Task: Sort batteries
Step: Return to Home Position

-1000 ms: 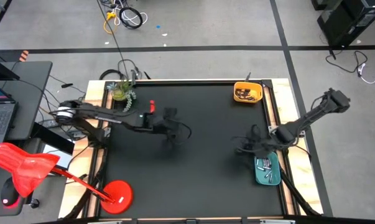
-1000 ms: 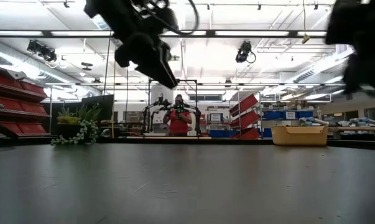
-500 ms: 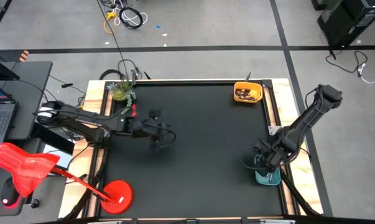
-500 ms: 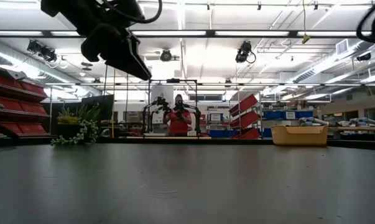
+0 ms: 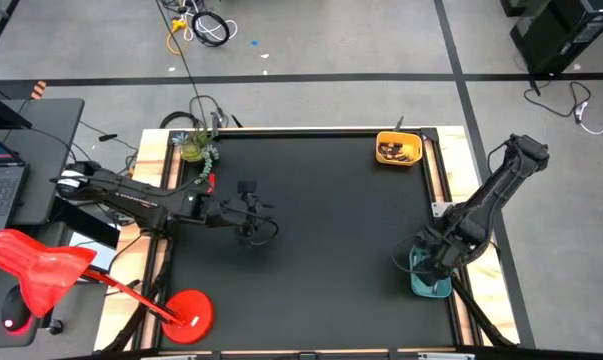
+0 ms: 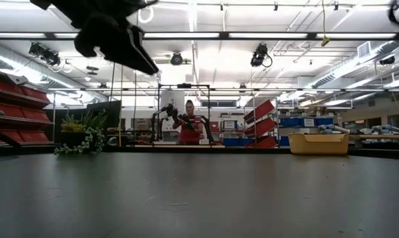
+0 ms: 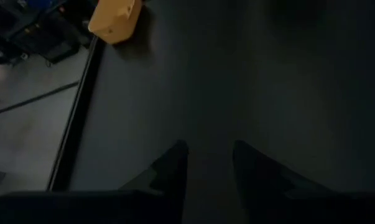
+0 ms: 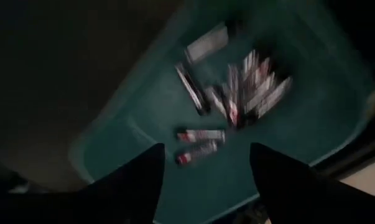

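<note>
My right gripper hovers open over the teal tray at the table's near right; its wrist view shows both fingers spread above the tray, with nothing between them. Several batteries, silvery with red and dark ends, lie on the tray's floor. My left gripper hangs open above the black mat left of centre, also with nothing between its fingers. The yellow tray stands at the far right corner with dark batteries in it.
A small potted plant sits at the far left corner. A red lamp's base is on the table's near left corner. The black mat between the arms is bare. A person stands in the room beyond the far edge.
My right gripper has gone toward the table's right and near edges, ending over the teal tray. My left gripper has drawn back toward the table's left edge, staying above the mat.
</note>
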You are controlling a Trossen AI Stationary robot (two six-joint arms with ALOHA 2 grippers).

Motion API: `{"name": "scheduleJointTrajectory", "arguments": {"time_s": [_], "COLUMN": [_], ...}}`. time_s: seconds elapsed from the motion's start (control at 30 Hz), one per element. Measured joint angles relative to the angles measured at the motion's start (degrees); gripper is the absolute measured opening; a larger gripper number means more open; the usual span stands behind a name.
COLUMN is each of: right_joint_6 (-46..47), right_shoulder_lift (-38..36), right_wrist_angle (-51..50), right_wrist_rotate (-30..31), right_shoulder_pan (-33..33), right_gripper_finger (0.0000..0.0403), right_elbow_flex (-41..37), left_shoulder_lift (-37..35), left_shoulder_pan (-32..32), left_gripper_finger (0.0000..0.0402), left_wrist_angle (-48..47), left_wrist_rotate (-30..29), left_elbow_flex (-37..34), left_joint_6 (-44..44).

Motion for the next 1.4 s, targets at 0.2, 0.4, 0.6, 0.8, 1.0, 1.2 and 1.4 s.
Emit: {"name": "scheduleJointTrajectory", "arguments": {"time_s": [0.2, 0.4, 0.6, 0.8, 1.0, 1.2, 1.4], "right_joint_6": [-13.2, -28.5, -41.2, -61.0, -75.9, -82.9, -87.8], "right_shoulder_lift": [-0.2, -2.4, -9.1, -17.5, -23.3, -27.0, -30.4], "right_wrist_angle": [-10.1, -6.3, 8.0, 37.6, 59.2, 68.0, 68.4], "right_wrist_rotate": [31.9, 56.5, 62.5, 58.8, 54.5, 45.5, 38.2], "right_shoulder_pan": [0.7, 0.6, -1.8, -8.2, -17.8, -27.1, -35.0], "right_gripper_finger": [0.0222, 0.0185, 0.0161, 0.0155, 0.0155, 0.0155, 0.0154], "right_elbow_flex": [10.2, 10.7, 4.8, -9.2, -21.8, -27.4, -29.1], "left_shoulder_lift": [-6.3, -13.2, -21.3, -26.3, -27.5, -27.9, -30.6], "left_shoulder_pan": [-0.6, -0.6, -0.5, 0.3, 4.2, 7.4, 12.2], "left_gripper_finger": [0.0131, 0.0131, 0.0131, 0.0131, 0.0117, 0.0063, 0.0008], "left_wrist_angle": [-1.1, 2.2, 8.9, 14.9, 21.4, 25.7, 27.9], "left_wrist_rotate": [0.0, -0.4, -3.8, -6.3, -6.0, -2.5, 3.9], "left_elbow_flex": [0.0, -4.7, -13.5, -18.1, -23.0, -26.3, -28.9], "left_joint_6": [-0.3, -0.3, -1.5, 0.3, 4.8, 5.0, 3.2]}}
